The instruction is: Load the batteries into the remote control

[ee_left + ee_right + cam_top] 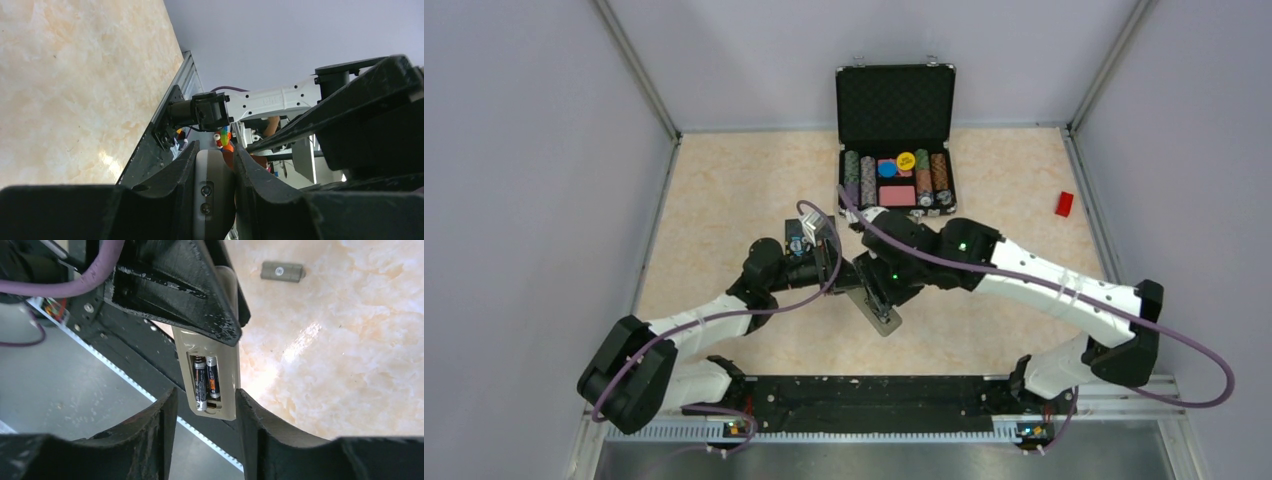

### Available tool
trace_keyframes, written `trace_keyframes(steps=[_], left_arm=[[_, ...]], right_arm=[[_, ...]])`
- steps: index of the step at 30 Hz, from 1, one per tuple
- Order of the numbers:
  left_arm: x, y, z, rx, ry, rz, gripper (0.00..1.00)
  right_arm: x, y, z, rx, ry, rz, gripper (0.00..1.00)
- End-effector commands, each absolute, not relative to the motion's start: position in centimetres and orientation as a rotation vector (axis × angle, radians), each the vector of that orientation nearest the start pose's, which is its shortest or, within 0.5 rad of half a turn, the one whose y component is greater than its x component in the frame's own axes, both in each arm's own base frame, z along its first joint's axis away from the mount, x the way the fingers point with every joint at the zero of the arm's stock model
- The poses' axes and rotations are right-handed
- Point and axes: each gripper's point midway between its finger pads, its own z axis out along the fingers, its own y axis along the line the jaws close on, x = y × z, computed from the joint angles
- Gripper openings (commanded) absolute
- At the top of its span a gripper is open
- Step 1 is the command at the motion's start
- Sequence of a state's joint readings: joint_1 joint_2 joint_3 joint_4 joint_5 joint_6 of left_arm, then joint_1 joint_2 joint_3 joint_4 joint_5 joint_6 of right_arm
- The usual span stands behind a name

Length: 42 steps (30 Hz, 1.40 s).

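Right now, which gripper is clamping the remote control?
The left gripper: its fingers squeeze the remote control by its sides, while the right gripper hangs open over the batteries.

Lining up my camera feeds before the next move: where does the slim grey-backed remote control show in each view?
Top external: slim grey-backed remote control at centre, between the two arms.
Left wrist: bottom centre.
Right wrist: centre, battery bay open and facing the camera.
Shared landmark: black base rail.
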State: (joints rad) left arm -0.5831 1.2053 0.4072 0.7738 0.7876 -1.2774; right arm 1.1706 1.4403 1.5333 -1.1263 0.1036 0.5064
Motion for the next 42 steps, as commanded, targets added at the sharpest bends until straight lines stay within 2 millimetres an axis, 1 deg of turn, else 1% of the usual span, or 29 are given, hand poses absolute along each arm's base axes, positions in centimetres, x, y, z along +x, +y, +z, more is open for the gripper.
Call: trace_keyframes(steps=[1,3,5,6,7,11,12,15,18,22,23,28,34,37,40,42], left_arm=[[19.0,-29.9,25.7,0.109,1.836,-1.953,0.00],[19.8,-29.8,27.1,0.058,1.790,-1.961,0.00],[20.4,-29.8,28.5,0.025,1.751,-1.963,0.00],[20.8,-29.8,29.5,0.016,1.725,-1.967,0.00],[21.0,-29.8,30.1,0.003,1.711,-1.971,0.00],[21.9,-29.7,32.4,-0.064,1.656,-1.991,0.00],[22.2,-29.7,32.9,-0.091,1.648,-1.995,0.00],[22.7,-29.3,34.1,-0.161,1.620,-2.016,0.00],[23.1,-28.9,34.8,-0.254,1.601,-2.043,0.00],[23.3,-28.5,35.8,-0.325,1.571,-2.090,0.00],[23.2,-28.5,36.1,-0.325,1.567,-2.100,0.00],[22.9,-28.4,37.3,-0.329,1.550,-2.142,0.00],[22.5,-28.2,38.4,-0.313,1.512,-2.168,0.00],[22.3,-28.2,38.8,-0.297,1.497,-2.177,0.00],[22.2,-28.0,39.1,-0.297,1.485,-2.183,0.00],[22.3,-27.9,39.2,-0.299,1.478,-2.181,0.00]], right_arm=[[13.8,28.1,28.6,-0.617,2.406,0.602,0.47],[14.8,26.5,29.9,-0.511,2.336,0.589,0.51],[16.1,25.0,30.6,-0.370,2.266,0.565,0.61],[16.7,24.5,30.9,-0.306,2.232,0.574,0.65],[17.0,24.2,31.2,-0.245,2.203,0.595,0.69],[18.1,24.1,33.2,-0.009,2.080,0.758,0.74],[18.3,24.2,33.9,0.048,2.041,0.810,0.75],[18.6,23.9,34.9,0.178,1.965,0.919,0.77],[18.6,23.8,35.7,0.272,1.895,1.031,0.77],[18.3,23.8,36.2,0.337,1.841,1.135,0.77],[18.2,23.9,36.6,0.347,1.823,1.163,0.76],[17.4,24.6,37.9,0.339,1.735,1.316,0.69],[17.0,26.1,37.5,0.306,1.768,1.366,0.57],[17.0,26.4,37.0,0.315,1.784,1.374,0.53],[17.0,26.6,36.8,0.324,1.797,1.387,0.53],[17.0,26.8,36.4,0.317,1.813,1.387,0.57]])
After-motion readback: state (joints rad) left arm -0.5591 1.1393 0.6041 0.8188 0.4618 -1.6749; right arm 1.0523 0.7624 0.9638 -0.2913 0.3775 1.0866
